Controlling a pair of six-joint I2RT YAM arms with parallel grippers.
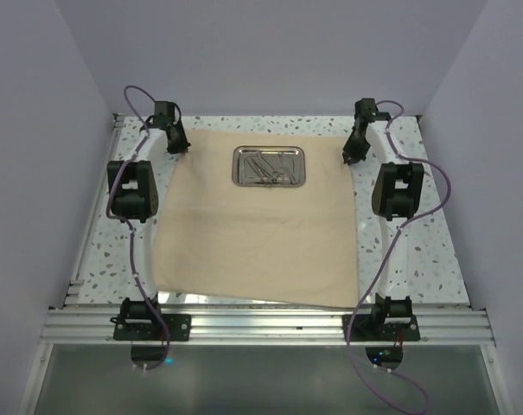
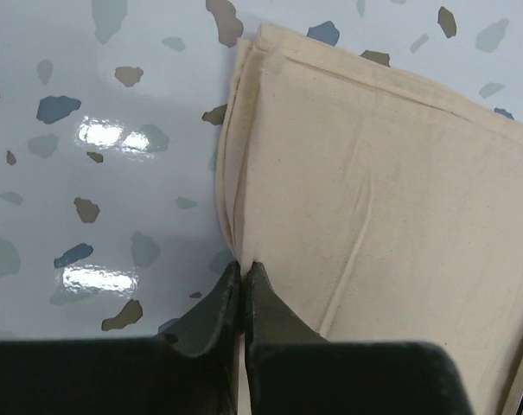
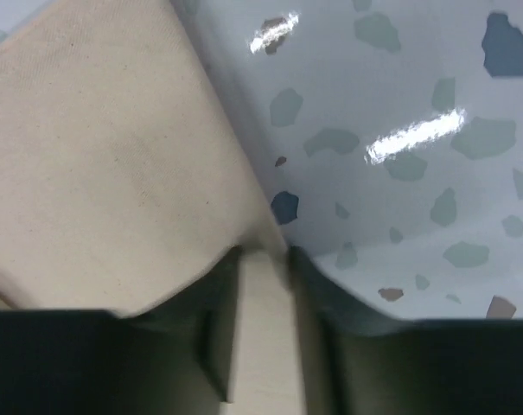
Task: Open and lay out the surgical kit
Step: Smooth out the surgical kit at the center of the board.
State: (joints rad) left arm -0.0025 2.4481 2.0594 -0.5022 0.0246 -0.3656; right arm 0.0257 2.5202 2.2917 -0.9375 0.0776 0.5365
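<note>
The beige cloth wrap [image 1: 252, 233] lies spread flat on the table. The small steel tray [image 1: 238, 167] sits on its far part and holds the thin silver instruments [image 1: 266, 169]. My left gripper [image 1: 182, 148] is at the cloth's far left corner. In the left wrist view its jaws [image 2: 243, 266] are shut on the cloth's folded edge [image 2: 235, 173]. My right gripper [image 1: 351, 158] is at the far right corner. In the right wrist view, which is blurred, its fingers [image 3: 264, 252] stand a little apart, with a strip of the cloth [image 3: 97, 173] between them.
The speckled white tabletop [image 1: 417, 251] shows on both sides of the cloth. An aluminium rail [image 1: 270, 327] runs along the near edge with both arm bases on it. Purple cables loop beside each arm. Walls close in the left, right and back.
</note>
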